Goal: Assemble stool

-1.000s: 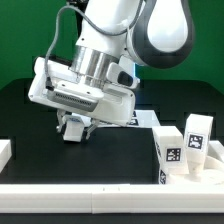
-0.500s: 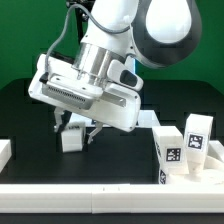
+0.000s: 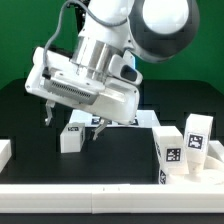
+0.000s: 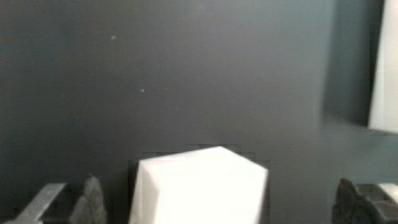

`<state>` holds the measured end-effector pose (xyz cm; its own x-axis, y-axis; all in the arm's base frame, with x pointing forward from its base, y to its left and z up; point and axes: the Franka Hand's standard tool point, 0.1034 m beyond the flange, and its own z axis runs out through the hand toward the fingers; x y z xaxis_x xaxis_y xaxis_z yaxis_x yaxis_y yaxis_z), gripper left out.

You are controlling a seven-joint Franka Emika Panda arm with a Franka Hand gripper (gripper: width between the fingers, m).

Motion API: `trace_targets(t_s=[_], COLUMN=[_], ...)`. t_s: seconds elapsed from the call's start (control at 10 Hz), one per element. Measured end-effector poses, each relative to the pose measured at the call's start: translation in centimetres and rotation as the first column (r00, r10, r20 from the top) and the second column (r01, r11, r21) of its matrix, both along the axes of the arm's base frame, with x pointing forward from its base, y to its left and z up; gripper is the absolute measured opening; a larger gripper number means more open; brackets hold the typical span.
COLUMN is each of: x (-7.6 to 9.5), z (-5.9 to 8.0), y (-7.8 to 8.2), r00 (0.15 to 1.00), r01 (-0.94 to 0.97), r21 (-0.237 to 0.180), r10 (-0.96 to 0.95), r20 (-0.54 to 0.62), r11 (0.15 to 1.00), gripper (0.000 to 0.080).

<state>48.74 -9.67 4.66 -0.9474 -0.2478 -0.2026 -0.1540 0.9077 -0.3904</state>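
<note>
A white stool leg (image 3: 72, 138) lies on its side on the black table, towards the exterior view's left. My gripper (image 3: 72, 124) is open just above it, one finger on each side and both apart from it. In the wrist view the leg lies between the two dark fingertips (image 4: 64, 204), with a gap on either side. Two more tagged white legs (image 3: 168, 157) (image 3: 196, 134) stand together at the exterior view's right. The round seat disc shows beneath them.
A low white rail (image 3: 100, 186) runs along the table's near edge, with a white block (image 3: 5, 150) at its left end. A flat white piece (image 3: 146, 120) shows partly behind the arm; a white edge (image 4: 384, 70) also shows in the wrist view.
The gripper has let go of the leg, opened wide and risen a little. The leg now lies free on the table.
</note>
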Motion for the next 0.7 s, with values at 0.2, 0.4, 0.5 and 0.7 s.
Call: trace_targets(t_s=[0.2,0.4,0.5,0.7], x=[-0.3,-0.6,-0.4,0.8], z=[1.2,0.7,0.8,1.2], y=[-0.1,-0.6,-0.6,-0.8], r00=[0.959,0.910,0.887,0.750], r01=[-0.275,-0.400,-0.446,-0.650], r21=[-0.050,-0.083,-0.092,-0.114], r10=[0.270,0.384,0.426,0.610], r20=[-0.088,-0.157,-0.177,-0.255], r11=[0.960,0.913,0.890,0.751], gripper=[0.0648,0.0648,0.0648,0.0648])
